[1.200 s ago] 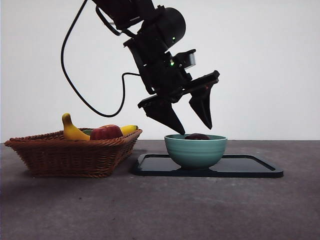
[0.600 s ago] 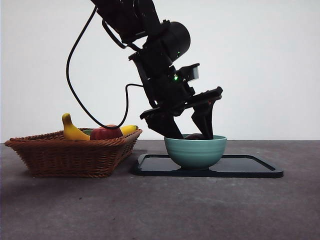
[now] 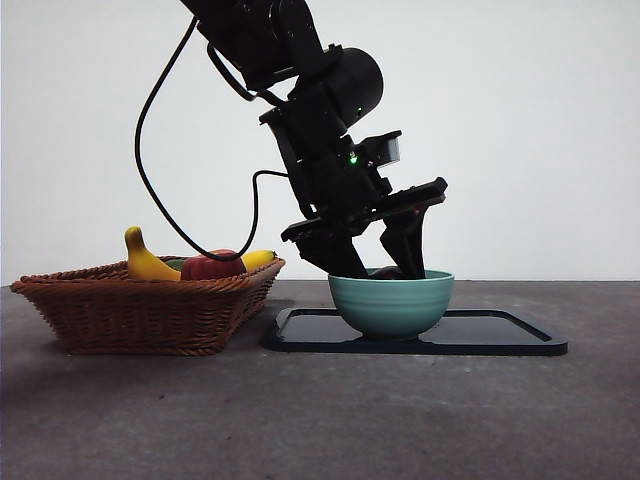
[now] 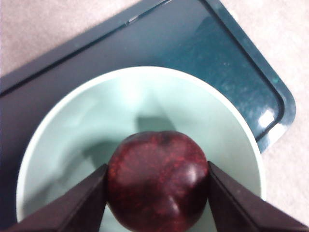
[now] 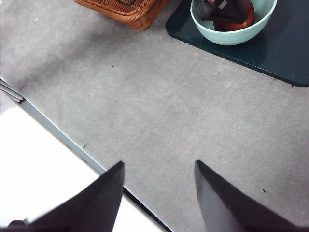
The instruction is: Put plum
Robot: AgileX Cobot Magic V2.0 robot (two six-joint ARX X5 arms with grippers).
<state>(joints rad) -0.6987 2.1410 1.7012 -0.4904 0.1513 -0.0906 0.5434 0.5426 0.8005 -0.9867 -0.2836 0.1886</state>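
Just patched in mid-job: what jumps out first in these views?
The left gripper reaches down into the green bowl on the dark tray, jaws on either side of the dark maroon plum. Beside the tray a wicker basket holds a banana and a red apple.

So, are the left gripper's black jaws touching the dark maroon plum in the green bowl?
Touching. In the left wrist view both jaws of the left gripper press against the sides of the dark maroon plum, with no gap visible.
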